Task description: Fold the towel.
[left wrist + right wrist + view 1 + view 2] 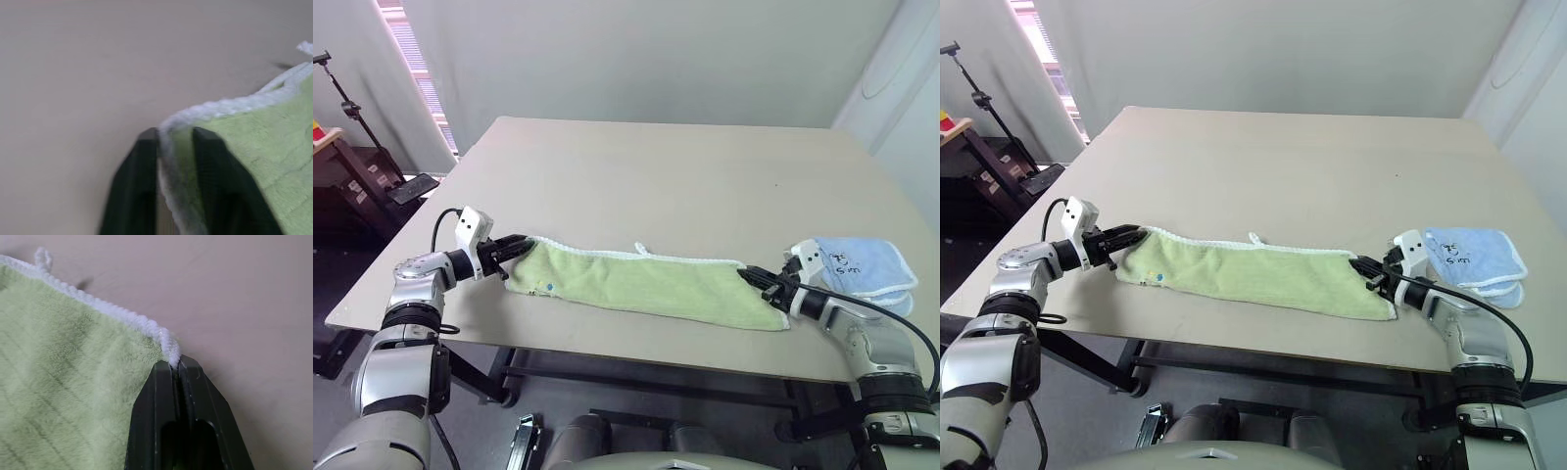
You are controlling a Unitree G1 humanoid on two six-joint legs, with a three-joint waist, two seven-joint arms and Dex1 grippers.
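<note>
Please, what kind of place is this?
Probably a lab or test room: a plain large table with only a towel and blue cloth, bare walls, and a tripod stand at the side.

The towel [646,286] is light green terry with white stitched edging; a small white loop [642,249] sticks out from its far edge, and a small blue printed motif [549,288] sits near its left end. Beside its right end, the smaller cloth [858,267] is light blue with a white border and dark markings on top. The table [666,176] is plain beige. The left gripper [517,249] and the right gripper [753,278] have black fingers, each behind a white wrist block, on silver-grey arms with black cables.
</note>
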